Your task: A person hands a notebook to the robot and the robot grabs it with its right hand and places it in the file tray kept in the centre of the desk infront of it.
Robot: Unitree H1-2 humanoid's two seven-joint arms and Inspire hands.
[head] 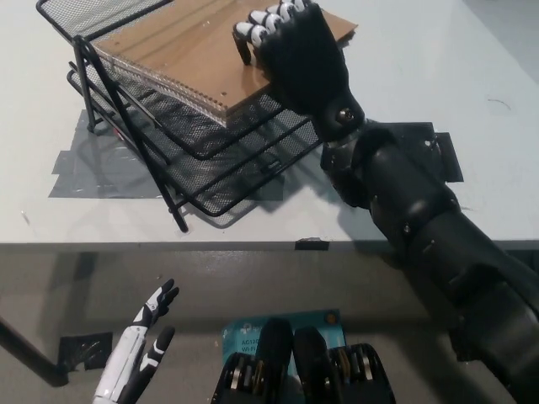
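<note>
- The black right hand [295,52] is up at the top middle of the head view, clamped on the near right edge of the spiral notebook [198,55]; its white-tipped fingers [263,23] curl down over the brown cover.
- Notebook is lying pretty much flat on the top level of the black mesh file tray [181,160]. Its far right corner pokes out past the tray's right side.
- The wire binding runs along the notebook's front left edge, facing the camera, and you can see a thick stack of pages under the cover.
- The tray is a two-tier wire thing sitting on the white desk [472,101], angled so its open front points toward the lower right.
- There are strips of grey tape [93,172] on the desk under and to the left of the tray, plus a dark patch of tape [446,156] by the right forearm.
- The white left hand [139,345] is way down at the lower left, below the desk edge, just hanging there with nothing in it and its fingers spread apart.
- A teal label or card [324,320] shows on the floor near the bottom middle; can't read it.
</note>
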